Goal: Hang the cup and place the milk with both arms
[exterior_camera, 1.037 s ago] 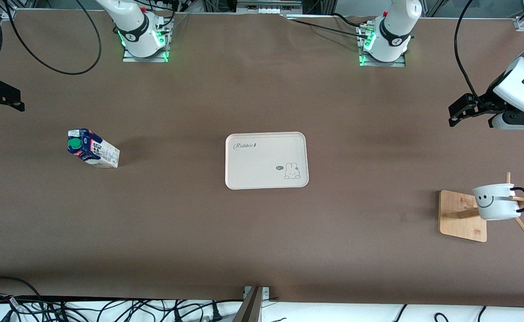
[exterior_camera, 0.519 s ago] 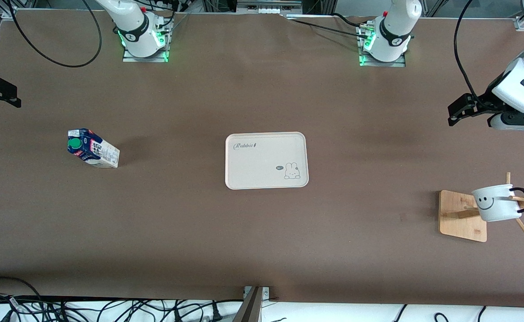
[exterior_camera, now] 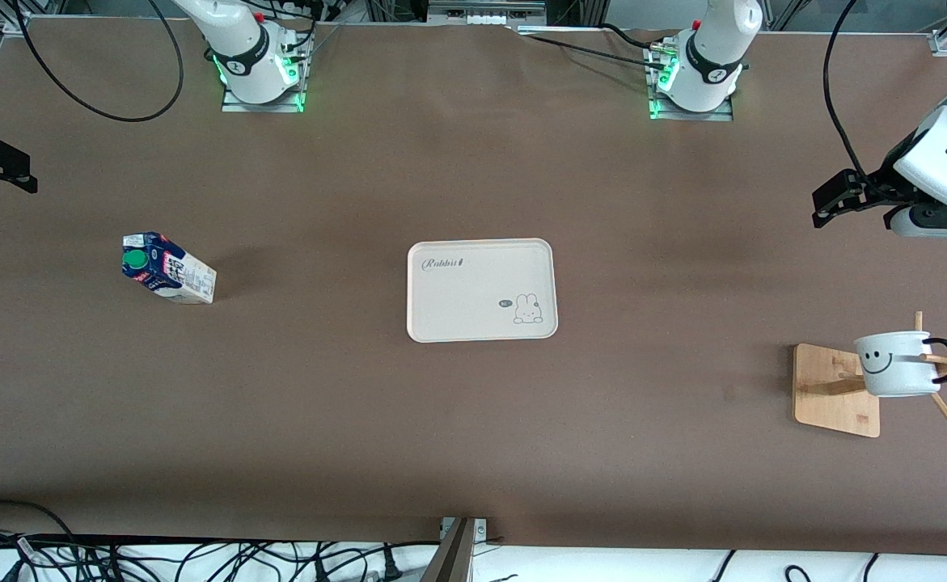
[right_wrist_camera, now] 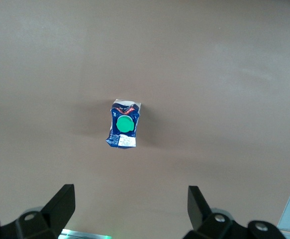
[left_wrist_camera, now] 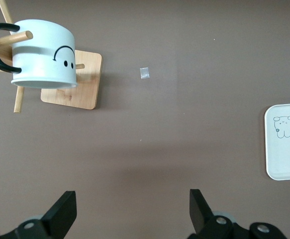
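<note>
The white cup [exterior_camera: 896, 364] with the smiley face hangs by its black handle on a peg of a wooden rack [exterior_camera: 833, 388] at the left arm's end of the table. In the left wrist view the cup [left_wrist_camera: 43, 55] is well away from my left gripper [left_wrist_camera: 133, 209], which is open and empty. That left gripper [exterior_camera: 825, 208] is in the air, off to the side of the rack. The blue and white milk [exterior_camera: 167, 276] carton stands upright at the right arm's end. My right gripper [right_wrist_camera: 131, 206] hangs open and empty, short of the milk [right_wrist_camera: 124, 125]. The right gripper [exterior_camera: 20, 174] is at the table's edge.
A cream tray [exterior_camera: 481, 323] with a rabbit drawing lies at the table's middle, and its corner [left_wrist_camera: 274, 164] also shows in the left wrist view. A small bit of tape [left_wrist_camera: 144, 72] lies on the brown table near the rack's base [left_wrist_camera: 80, 94]. Cables run along the table's edges.
The right gripper has drawn a little farther toward the table's edge. The left gripper has not moved. Cup, milk and tray have not moved.
</note>
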Robot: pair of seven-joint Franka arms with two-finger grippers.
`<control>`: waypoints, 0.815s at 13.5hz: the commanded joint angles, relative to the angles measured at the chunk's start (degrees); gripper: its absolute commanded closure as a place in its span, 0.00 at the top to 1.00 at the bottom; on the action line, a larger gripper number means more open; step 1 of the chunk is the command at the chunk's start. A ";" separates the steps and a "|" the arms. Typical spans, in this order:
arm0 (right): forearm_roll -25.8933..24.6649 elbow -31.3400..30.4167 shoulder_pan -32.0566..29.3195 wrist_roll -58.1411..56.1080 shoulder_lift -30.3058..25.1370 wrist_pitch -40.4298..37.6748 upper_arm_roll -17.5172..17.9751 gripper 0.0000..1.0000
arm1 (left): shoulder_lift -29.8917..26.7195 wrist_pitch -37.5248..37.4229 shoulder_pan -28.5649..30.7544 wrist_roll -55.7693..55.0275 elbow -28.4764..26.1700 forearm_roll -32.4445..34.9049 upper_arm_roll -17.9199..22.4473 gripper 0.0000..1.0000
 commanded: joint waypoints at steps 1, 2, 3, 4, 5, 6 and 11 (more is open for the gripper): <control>0.23 -0.52 0.47 4.01 -0.94 -0.13 0.18 1.00 | 1.02 -1.43 -0.34 0.20 2.11 -0.15 0.33 1.00; 0.05 -0.52 0.39 6.30 -0.86 0.04 0.09 1.00 | 1.02 -1.43 -0.34 0.20 2.11 -0.15 0.33 1.00; -0.04 -0.52 0.13 6.32 -0.59 0.31 -0.26 1.00 | 1.02 -1.43 -0.34 0.20 2.11 -0.15 0.33 1.00; -0.04 -0.35 -0.14 6.06 -0.07 0.31 -0.44 1.00 | 1.02 -1.52 -0.34 0.20 2.11 -0.15 0.33 1.00; -0.04 -0.35 -0.23 5.97 -0.06 0.31 -1.05 1.00 | 1.02 -1.52 -0.43 0.29 2.11 -0.15 0.33 1.00; -0.04 -0.35 -0.14 6.05 0.02 0.40 -1.14 1.00 | 1.02 -1.52 -0.43 0.29 2.11 -0.15 0.33 1.00; -0.04 1.94 0.12 6.05 1.43 0.40 -0.88 1.00 | 1.02 -1.52 -0.43 0.29 2.19 -0.15 0.24 1.00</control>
